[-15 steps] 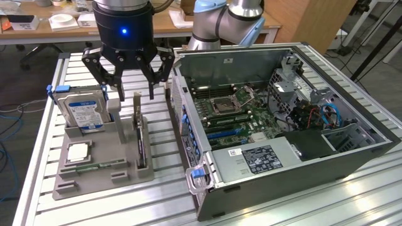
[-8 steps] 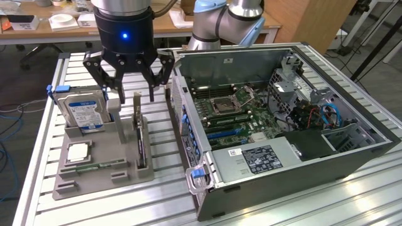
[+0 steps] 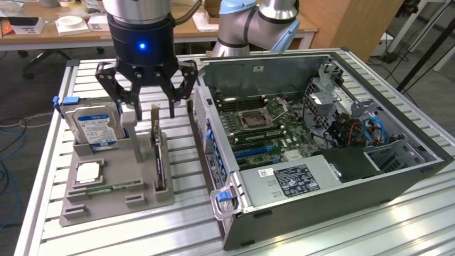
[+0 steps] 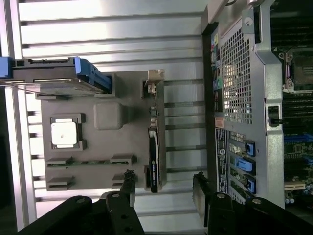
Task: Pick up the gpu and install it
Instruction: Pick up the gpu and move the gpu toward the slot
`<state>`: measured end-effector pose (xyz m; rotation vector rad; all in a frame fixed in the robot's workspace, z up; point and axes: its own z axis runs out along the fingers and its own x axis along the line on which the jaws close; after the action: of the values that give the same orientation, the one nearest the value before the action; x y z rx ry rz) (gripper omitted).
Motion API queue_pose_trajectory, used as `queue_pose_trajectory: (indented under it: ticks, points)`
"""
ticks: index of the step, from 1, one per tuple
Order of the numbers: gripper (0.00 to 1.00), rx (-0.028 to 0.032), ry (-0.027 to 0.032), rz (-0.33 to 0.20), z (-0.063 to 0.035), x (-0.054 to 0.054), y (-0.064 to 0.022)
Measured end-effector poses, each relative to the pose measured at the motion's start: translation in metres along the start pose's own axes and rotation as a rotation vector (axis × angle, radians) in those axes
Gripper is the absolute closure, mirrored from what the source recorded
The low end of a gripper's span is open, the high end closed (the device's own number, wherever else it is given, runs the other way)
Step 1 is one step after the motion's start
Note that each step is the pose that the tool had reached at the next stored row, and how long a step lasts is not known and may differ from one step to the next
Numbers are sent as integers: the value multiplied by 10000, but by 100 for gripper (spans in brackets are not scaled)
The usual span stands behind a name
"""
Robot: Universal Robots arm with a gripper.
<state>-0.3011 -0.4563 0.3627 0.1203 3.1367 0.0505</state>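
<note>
One table (image 3: 355, 234): slotted aluminium, carrying everything here; the case takes the exterior view's right, the parts holder its left.
Computer case (image 3: 341, 192): lying on its side with the panel off, motherboard facing up. Blue expansion slots (image 3: 252, 151) show bare, so by my reading the card is not installed yet.
Arm: it comes down from the back of the table and hangs over the holder, not the case.
Parts holder (image 3: 106, 205): a grey moulded tray just beside the case, each part in its own pocket.
Gripper (image 3: 156, 114): fingers spread wide and holding nothing, hovering just above the holder's slot nearest the case.
Hard drive (image 3: 92, 125): upright at the holder's far corner, well clear of the fingers.
Gpu (image 3: 159, 160): standing on its long edge in that slot, untouched. In the wrist view the gpu (image 4: 153, 156) lies within the span of the gripper (image 4: 165, 178), though closer to one finger than the other.
Processor chip (image 3: 87, 172): flat in its square pocket, apart from the work.
Memory stick (image 3: 114, 186): lying in the low groove near the chip.
Step in hand, as I judge it: lining up the grasp. To do it well I'd centre the card between the fingers, keep the wrist square to its long edge, descend straight, and clamp the board's flat faces rather than the bracket end, so it lifts out without tilting in the slot.
</note>
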Motion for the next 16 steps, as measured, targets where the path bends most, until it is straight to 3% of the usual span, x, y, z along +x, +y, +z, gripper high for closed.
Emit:
queue_pose_trajectory:
  ticks: [16]
  points:
    - [41, -1, -1, 0, 69, 0, -3]
